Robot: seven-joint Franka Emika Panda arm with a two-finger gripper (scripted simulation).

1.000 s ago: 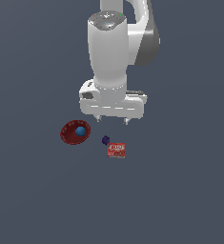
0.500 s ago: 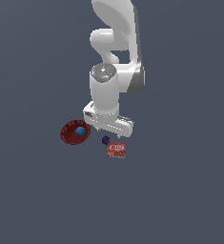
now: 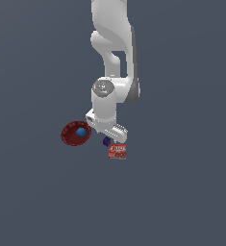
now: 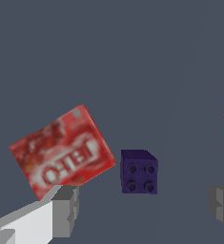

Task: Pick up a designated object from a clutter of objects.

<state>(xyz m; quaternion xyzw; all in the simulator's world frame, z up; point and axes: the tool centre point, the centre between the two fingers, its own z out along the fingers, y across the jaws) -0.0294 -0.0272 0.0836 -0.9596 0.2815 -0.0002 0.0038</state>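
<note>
Exterior view: tool [image 3: 110,136] low over the clutter, partly covering the purple block [image 3: 106,141]. Block sits on the worktop [image 3: 182,192] btwn the red bowl [image 3: 76,133] and the red box [image 3: 118,151], just beside the box.

Wrist view: tool spread wide, holding nothing; block [image 4: 139,171] btwn the fingers [image 4: 66,209]. Tiny dark purple cube w/ four studs. Prob. light, rigid, smooth plastic; pinch across its flat opposite sides, clear of the box [image 4: 63,151].

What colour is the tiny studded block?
Dark purple; the block shows best in the wrist view.
</note>
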